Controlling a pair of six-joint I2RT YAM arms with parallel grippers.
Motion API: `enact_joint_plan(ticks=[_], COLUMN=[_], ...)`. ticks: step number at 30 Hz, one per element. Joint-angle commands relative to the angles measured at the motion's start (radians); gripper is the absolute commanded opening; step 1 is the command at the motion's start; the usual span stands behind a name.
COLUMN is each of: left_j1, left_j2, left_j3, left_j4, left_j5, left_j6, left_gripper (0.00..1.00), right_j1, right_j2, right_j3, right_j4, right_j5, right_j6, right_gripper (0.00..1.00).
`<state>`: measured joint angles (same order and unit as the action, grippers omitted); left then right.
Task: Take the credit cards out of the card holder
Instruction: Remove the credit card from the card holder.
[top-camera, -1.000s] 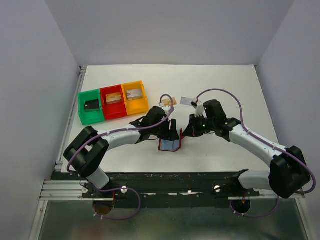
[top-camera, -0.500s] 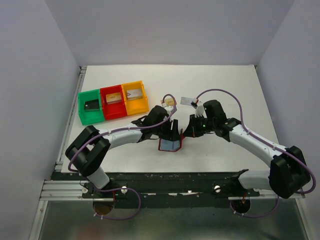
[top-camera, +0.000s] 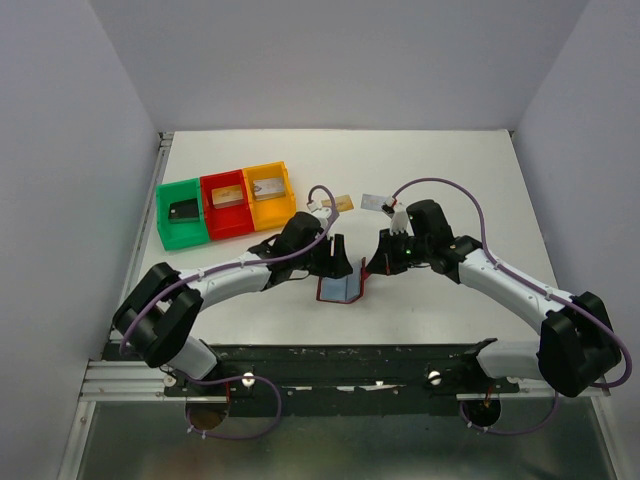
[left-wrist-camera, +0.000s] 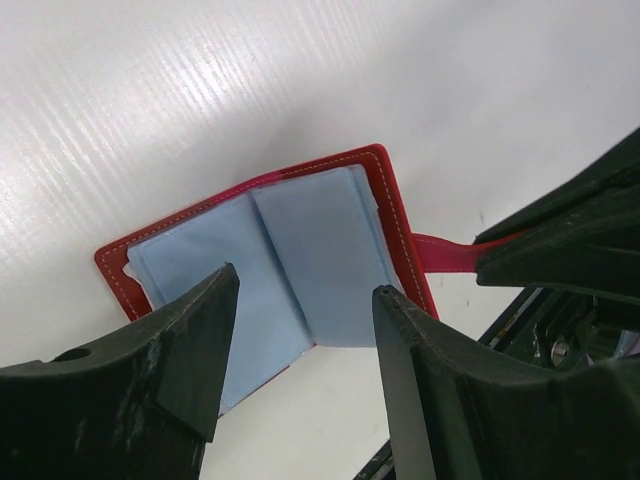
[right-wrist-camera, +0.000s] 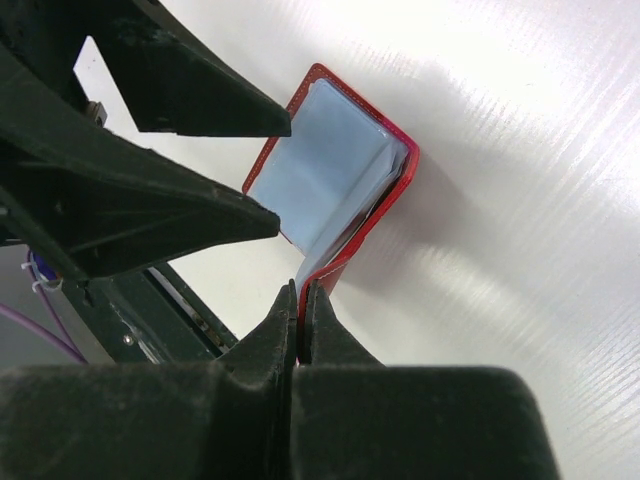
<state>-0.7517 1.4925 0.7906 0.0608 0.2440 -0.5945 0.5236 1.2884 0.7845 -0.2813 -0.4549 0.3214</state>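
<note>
Left wrist view: your card holder (left-wrist-camera: 300, 250) is held half open above the table (left-wrist-camera: 150, 90), blue lining up, btwn both arms. Right gripper (right-wrist-camera: 299, 292) is pinched tight on its red snap tab (left-wrist-camera: 445, 252). Left gripper (left-wrist-camera: 305, 285) hangs over it w/ jaws wide, holding nothing. Two credit cards (top-camera: 341, 203) lie on the table just beyond.

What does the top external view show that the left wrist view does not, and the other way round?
Only top external: green bin, red bin and orange bin, a card in each, plus a gold card and a pale card lying loose. Only left wrist: pale stitching and blue pockets with no card showing. Both: the open card holder, with the left pincer open over it.
</note>
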Motion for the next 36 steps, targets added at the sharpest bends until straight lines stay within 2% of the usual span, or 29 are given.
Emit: enact_joint_plan(ticks=[1,13,36], left_j1=[0.006,-0.015,-0.035], left_j2=[0.064,0.114,0.167], left_j3=[0.038,0.082,0.13], left_j4=[-0.016,-0.022,-0.09], left_j5=[0.034,0.086,0.074], left_j6=[-0.002,0.024,0.05], left_gripper=[0.66,0.66,0.66], right_j1=[0.003,0.003,0.001], right_j2=[0.0,0.005,0.0], right_j3=[0.033,0.033,0.032], right_j4=[-0.007,-0.004,-0.004], right_j5=[-0.018,-0.021,-0.03], right_j6=[-0.008,-0.007,-0.004], right_gripper=[0.0,0.0,0.0])
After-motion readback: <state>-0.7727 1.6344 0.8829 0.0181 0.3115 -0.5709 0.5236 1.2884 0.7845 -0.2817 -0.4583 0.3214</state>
